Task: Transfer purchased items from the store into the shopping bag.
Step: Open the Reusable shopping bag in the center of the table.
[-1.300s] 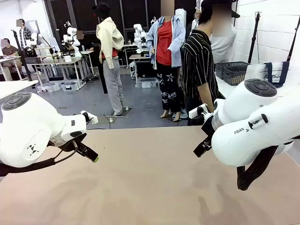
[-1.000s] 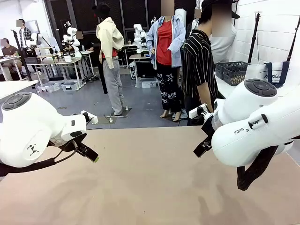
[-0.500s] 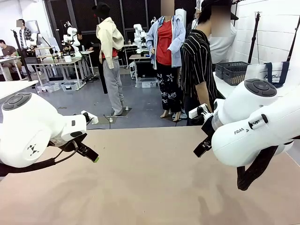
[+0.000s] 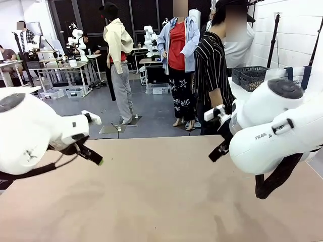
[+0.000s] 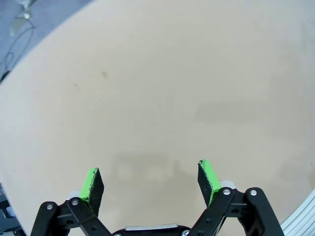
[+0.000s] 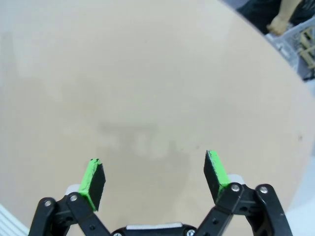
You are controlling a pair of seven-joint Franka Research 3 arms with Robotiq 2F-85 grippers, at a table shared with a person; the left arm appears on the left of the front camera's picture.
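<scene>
So the basket [image 4: 250,76] and the white shopping bag [image 4: 282,73] with navy straps sit side by side on a white bench [image 4: 236,91] past the tan bench's [image 4: 161,191] far right corner, well apart from both hands. The left hand [image 5: 150,172] and right hand [image 6: 155,164] are spread wide, gripping nothing, hovering over the tan bench. A person [image 4: 214,70] in a striped shirt stands by its far edge, lab room behind.

Matt, smooth beige desk [image 4: 161,201] under glossy white plastic shells of the left arm [image 4: 33,131] and right arm [image 4: 275,143]; left pincer [image 5: 147,168] and right pincer [image 6: 152,160] show matt black links and scuffed green pads [image 5: 92,183].
</scene>
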